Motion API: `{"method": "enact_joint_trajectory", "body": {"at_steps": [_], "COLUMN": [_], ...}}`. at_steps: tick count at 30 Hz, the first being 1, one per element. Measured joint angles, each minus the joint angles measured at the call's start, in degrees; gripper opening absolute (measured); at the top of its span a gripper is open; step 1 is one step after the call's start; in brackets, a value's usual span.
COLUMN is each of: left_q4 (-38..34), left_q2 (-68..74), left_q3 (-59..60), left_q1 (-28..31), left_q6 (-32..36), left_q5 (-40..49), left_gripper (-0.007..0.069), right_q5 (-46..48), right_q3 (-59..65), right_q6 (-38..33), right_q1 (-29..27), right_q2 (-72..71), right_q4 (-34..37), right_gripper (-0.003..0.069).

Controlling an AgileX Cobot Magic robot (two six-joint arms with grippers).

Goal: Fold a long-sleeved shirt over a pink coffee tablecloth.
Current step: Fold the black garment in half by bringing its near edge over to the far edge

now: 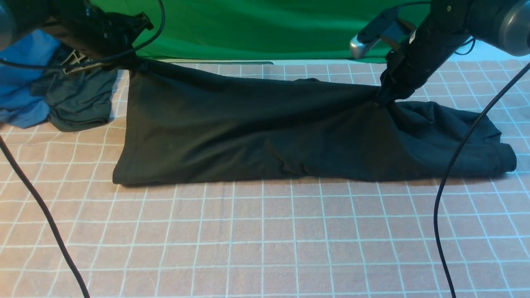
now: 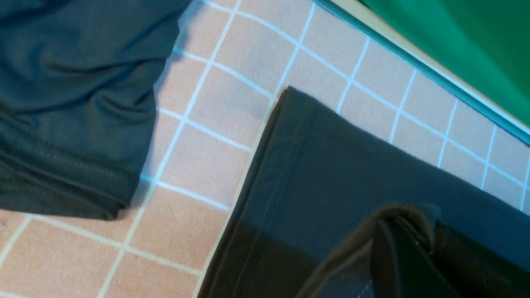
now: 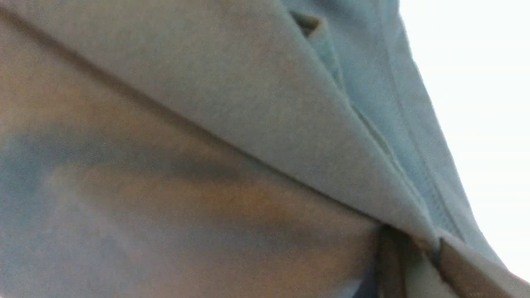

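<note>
The long-sleeved shirt [image 1: 248, 132] is black and lies stretched across the pink coffee tablecloth [image 1: 265, 240], its near edge flat and its far edge lifted at the left end and right of the middle. My left gripper [image 1: 134, 62] is shut on the shirt's far left corner; the left wrist view shows a fold of the shirt [image 2: 331, 174] draped over the closed fingers [image 2: 397, 248]. Right of the middle my right gripper [image 1: 383, 97] is shut on a bunch of the cloth. The shirt [image 3: 265, 103] fills the right wrist view, gathered at the gripper [image 3: 434, 248]. No print shows.
A dark grey-green garment [image 1: 78, 99] and a blue garment [image 1: 20, 82] lie piled at the far left; the grey-green garment [image 2: 70, 99] is close to the shirt's left corner. A green backdrop [image 1: 256, 25] hangs behind the table. Black cables [image 1: 459, 165] trail down both sides.
</note>
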Motion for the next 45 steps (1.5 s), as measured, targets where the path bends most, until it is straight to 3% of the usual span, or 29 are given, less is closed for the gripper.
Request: {"method": "enact_joint_trajectory", "body": {"at_steps": [5,14,29,32,36,41,45], "left_q4": [1.8,2.4,2.5,2.5,2.5,2.5,2.5], "left_q2": [0.0,0.1,0.1,0.1,0.1,0.1,0.1], "left_q3": [0.0,0.0,0.0,0.0,0.0,0.0,0.0], "left_q1": [0.0,0.0,0.0,0.0,0.0,0.0,0.0], "left_q6": [0.0,0.0,0.0,0.0,0.1,0.1,0.1], "left_q5": [-0.6,-0.6,-0.6,-0.6,-0.6,-0.6,-0.6], "left_gripper": [0.0031,0.0031,0.0031,0.0031,0.0031,0.0031,0.0031], "right_q5": [-0.5,-2.8,-1.6,-1.5,-1.2,-1.2,-0.6], "right_q3": [0.0,0.0,0.0,0.0,0.0,-0.1,-1.7], "right_q6": [0.6,0.8,1.3,2.1,3.6,3.9,4.6], "right_q1": [0.0,0.0,0.0,0.0,0.0,0.0,0.0], "right_q2": [0.1,2.1,4.6,5.2,5.3,5.3,5.2], "right_q4": [0.9,1.0,-2.4,-2.4,-2.4,-2.5,-2.6], "right_gripper": [0.0095,0.0353,0.0372,0.035,0.0209,0.0081,0.0039]}}
